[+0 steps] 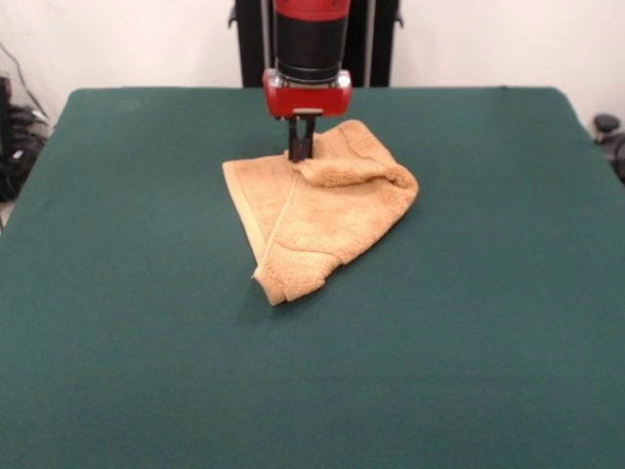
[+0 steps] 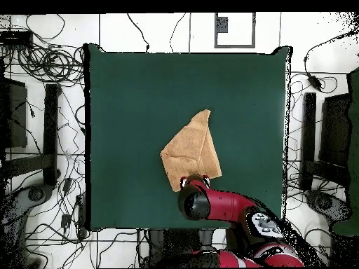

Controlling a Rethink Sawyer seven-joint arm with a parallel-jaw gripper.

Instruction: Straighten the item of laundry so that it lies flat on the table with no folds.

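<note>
the towel (image 1: 317, 210) lies a little above the middle of the frame in the front view, on the green table (image 1: 127, 322), and it is far from flat: it is folded into a rough triangle, with a thick rolled fold running across its upper right part and a pointed corner hanging toward the lower middle of the frame. a woven band shows as a line running down its left part. in the overhead view the towel (image 2: 192, 150) sits just below the centre of the table (image 2: 126, 91), its point aimed at the top of the frame. the gripper (image 1: 301, 149) stands upright at the towel's upper edge, its dark fingers down at the cloth just left of the rolled fold; they look close together, but whether they have pinched any cloth cannot be told from here, since the fold hides the tips. in the overhead view the arm covers that spot. to do this step well, i judge the grip should take only the top layer at the edge, not both layers, then lift just enough to free the fold and draw it away from the pointed corner so the towel opens out. pulling too high or too fast would likely drag the whole towel instead of unfolding it.
</note>
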